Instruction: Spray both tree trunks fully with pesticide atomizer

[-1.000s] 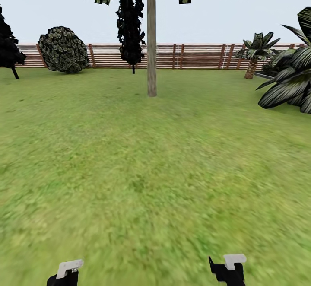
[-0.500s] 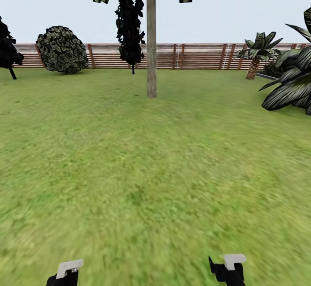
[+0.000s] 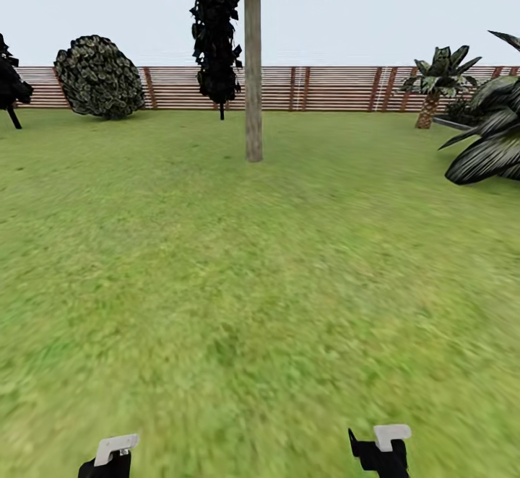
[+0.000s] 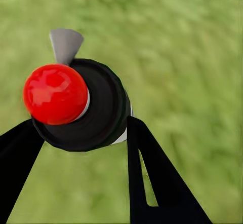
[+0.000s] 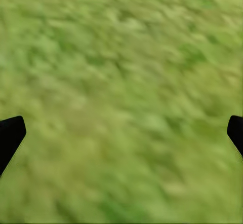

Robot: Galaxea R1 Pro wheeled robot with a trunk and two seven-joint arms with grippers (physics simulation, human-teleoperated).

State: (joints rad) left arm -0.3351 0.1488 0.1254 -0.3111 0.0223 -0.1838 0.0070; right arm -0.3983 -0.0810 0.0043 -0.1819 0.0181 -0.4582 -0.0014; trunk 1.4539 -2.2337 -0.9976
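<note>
I am in the garden, on a green lawn point(image 3: 260, 283) ringed by a brown slat fence point(image 3: 332, 89). A tree stands ahead, and its thick grey-brown tree trunk point(image 3: 253, 74) rises straight to jagged foliage at the head view's upper edge. My left gripper point(image 4: 81, 133) is shut on the pesticide atomizer point(image 4: 98, 110), a dark bottle with a red top point(image 4: 55, 93), held over grass. My right gripper point(image 5: 121, 133) is open, with only grass between its fingers. Low in the head view, both hands show as left gripper point(image 3: 112, 456) and right gripper point(image 3: 379, 449). The floor is in view.
A round bush point(image 3: 100, 77) stands at the back left by the fence. A dark narrow tree point(image 3: 217, 37) is just behind the trunk. Broad-leaved palm-like plants point(image 3: 487, 138) crowd the right edge, with a small palm point(image 3: 437, 81) further back. Open lawn lies between me and the trunk.
The whole head view has shifted slightly: the fence and bush sit a little higher and the right-hand plants have slid outward, so the camera moved. Both arms hold the same pose.
</note>
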